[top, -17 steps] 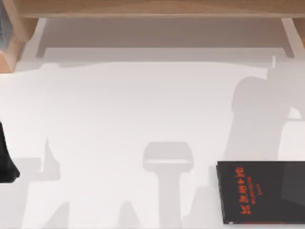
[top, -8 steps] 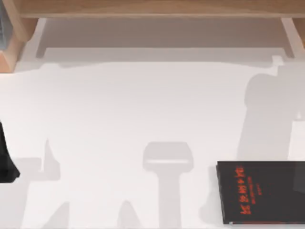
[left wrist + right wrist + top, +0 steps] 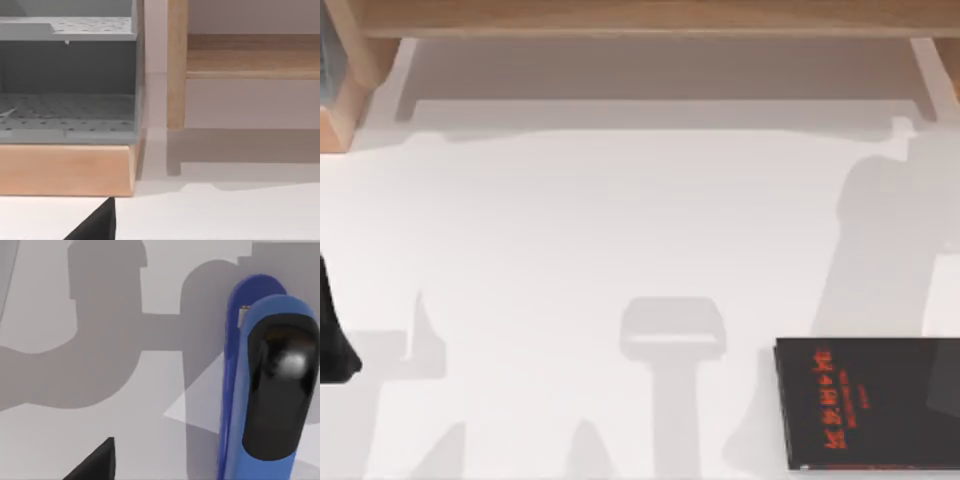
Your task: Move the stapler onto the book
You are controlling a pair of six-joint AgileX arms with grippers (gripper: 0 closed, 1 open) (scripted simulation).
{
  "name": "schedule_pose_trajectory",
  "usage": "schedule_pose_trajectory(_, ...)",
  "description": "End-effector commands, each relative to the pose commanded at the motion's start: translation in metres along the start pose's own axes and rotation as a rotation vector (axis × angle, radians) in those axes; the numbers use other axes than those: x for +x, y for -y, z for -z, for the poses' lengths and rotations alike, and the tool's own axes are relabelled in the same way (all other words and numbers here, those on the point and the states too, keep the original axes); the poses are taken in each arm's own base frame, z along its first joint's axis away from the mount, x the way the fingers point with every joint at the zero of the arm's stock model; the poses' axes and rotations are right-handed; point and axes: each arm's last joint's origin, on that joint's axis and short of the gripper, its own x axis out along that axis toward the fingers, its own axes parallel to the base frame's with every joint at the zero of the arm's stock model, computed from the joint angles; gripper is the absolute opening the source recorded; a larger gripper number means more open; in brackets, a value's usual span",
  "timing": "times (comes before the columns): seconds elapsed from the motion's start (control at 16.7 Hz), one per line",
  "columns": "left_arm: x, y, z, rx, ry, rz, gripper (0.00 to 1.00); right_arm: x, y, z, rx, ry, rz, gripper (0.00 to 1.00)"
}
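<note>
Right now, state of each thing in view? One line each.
Book: closed, lying flat at the table's front right, nothing on its cover.
Stapler: seen close in the right wrist view, over the white table; whether it rests or is held cannot be told.
Left arm: parked at the table's left edge.
Grey tray: sits on a wooden shelf.

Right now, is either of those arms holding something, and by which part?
It cannot be told. The stapler sits close under the right wrist camera, but no fingers show touching it.

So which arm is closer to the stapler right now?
Right. Its wrist view looks straight onto the stapler close by. The left arm is parked at the table's left edge, its wrist view facing a wooden shelf.
</note>
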Motion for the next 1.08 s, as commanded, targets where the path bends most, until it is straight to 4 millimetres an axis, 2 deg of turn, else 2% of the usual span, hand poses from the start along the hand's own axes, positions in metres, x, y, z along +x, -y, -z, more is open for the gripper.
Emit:
schedule_pose_trajectory(0.66, 0.0, 0.0, 0.0, 0.0, 0.0, 0.0, 1.0, 0.04, 0.001, -0.001, 0.001, 0.002, 0.003, 1.0)
schedule_pose_trajectory(0.9, 0.0, 0.0, 0.0, 0.0, 0.0, 0.0, 1.0, 0.042, 0.001, -0.001, 0.001, -0.001, 0.0, 1.0)
schedule_pose_trajectory(1.08, 0.0, 0.0, 0.0, 0.0, 0.0, 0.0, 1.0, 0.042, 0.001, -0.001, 0.001, -0.001, 0.0, 0.77)
